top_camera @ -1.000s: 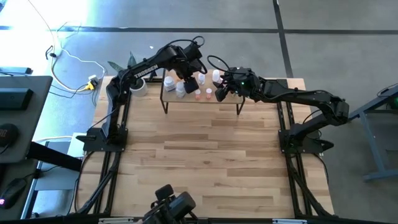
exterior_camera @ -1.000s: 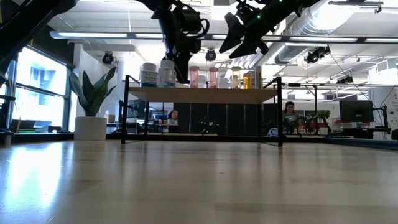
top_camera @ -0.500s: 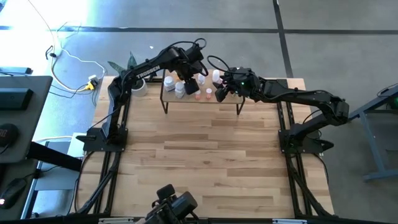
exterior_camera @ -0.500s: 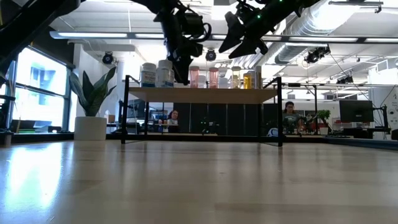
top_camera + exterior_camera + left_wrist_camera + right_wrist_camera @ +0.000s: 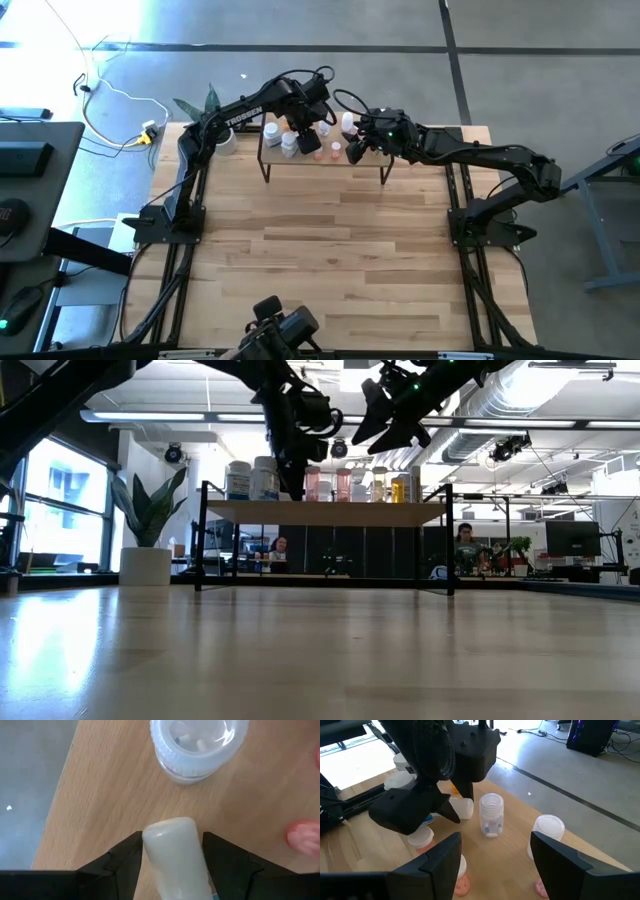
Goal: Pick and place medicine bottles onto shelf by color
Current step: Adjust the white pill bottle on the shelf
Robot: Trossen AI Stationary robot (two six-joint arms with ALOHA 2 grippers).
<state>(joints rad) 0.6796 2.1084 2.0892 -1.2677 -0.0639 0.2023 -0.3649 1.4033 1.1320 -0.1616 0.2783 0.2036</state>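
The low light-wood shelf on thin black legs (image 5: 372,167) sits at the far edge of the desk, and the little medicine bottles (image 5: 340,484) stand upright along it. In the low view white ones are on the left, pinkish in the middle, amber on the right. One white-capped bottle (image 5: 176,856) lies on its side on the board between the left end effector's open fingers.

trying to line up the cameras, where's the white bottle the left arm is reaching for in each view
high view: white bottle on the shelf, hard to make out.
low view: not visible, hidden by the arm.
left wrist view: between the fingers, bottom centre.
right wrist view: left of the clear bottle.
Shared landmark: clear bottle.
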